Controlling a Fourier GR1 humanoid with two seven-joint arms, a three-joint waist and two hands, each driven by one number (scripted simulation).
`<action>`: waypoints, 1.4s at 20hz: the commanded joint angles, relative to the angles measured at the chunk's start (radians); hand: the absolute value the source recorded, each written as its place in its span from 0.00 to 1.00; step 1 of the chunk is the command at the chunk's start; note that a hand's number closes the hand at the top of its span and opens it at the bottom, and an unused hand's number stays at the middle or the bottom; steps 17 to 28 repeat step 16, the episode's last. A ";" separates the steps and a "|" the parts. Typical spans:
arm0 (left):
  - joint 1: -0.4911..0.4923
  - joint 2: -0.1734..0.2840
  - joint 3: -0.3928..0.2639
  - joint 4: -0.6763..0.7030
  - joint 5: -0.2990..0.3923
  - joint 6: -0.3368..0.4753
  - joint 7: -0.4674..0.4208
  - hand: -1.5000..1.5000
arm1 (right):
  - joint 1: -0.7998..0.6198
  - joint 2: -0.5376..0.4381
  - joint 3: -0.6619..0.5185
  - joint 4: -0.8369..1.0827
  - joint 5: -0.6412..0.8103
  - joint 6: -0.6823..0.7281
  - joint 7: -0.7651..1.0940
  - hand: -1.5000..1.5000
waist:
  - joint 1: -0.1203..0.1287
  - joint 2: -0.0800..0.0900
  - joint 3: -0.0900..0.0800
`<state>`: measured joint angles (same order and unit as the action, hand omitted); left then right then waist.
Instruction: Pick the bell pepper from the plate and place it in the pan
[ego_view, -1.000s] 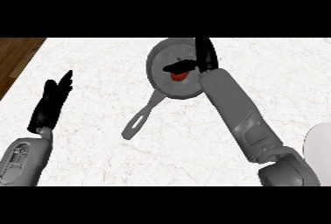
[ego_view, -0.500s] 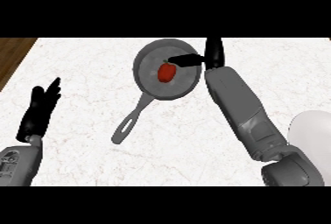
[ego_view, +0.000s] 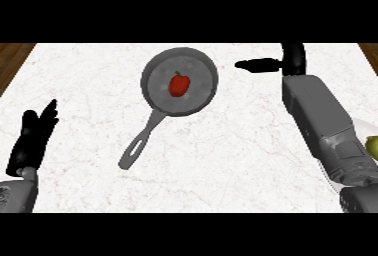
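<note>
A red bell pepper (ego_view: 179, 84) lies inside the grey pan (ego_view: 198, 102), a little above the middle of the pan's round bowl, with its small dark stem pointing toward the top of the frame. The pan sits in the upper centre of the frame on the white marbled counter (ego_view: 221, 160), and its long handle runs down and to the left, ending near the middle left of the frame.

The right hand (ego_view: 284, 61) shows in the upper right of the frame, to the right of the pan and apart from its rim. Its fingers stand straight toward the top edge and its thumb sticks out sideways to the left, toward the pan; the hand is spread wide and holds nothing. Its grey forearm runs down the right side of the frame to the lower right corner.

The left hand (ego_view: 33, 137) shows at the left edge, in the lower left of the frame, resting with its fingers straight and pointing up. It holds nothing and lies well apart from the pan's handle.

At the right edge, partly hidden behind the right forearm, a slice of a white plate (ego_view: 363, 131) shows, with a small yellow-green thing (ego_view: 373, 146) on it that is cut off by the edge of the frame. Strips of brown wood (ego_view: 13, 55) show at the upper left and upper right corners, beyond the counter.
</note>
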<state>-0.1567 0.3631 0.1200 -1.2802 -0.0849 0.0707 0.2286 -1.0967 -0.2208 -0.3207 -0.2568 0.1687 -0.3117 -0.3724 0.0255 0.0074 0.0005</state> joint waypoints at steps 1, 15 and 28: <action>0.024 -0.002 0.007 0.021 -0.015 0.002 -0.034 0.50 | 0.042 -0.109 0.001 -0.028 -0.013 0.154 -0.002 0.00 | -0.015 -0.003 0.000; -0.002 -0.001 0.046 -0.025 -0.003 -0.026 0.039 0.50 | 0.229 -0.315 0.011 -0.179 -0.058 0.450 -0.006 0.00 | -0.023 -0.007 0.000; 0.026 -0.054 0.001 -0.070 -0.046 0.030 0.060 0.50 | 0.252 -0.335 0.017 -0.190 -0.053 0.468 -0.009 0.00 | -0.023 -0.008 0.000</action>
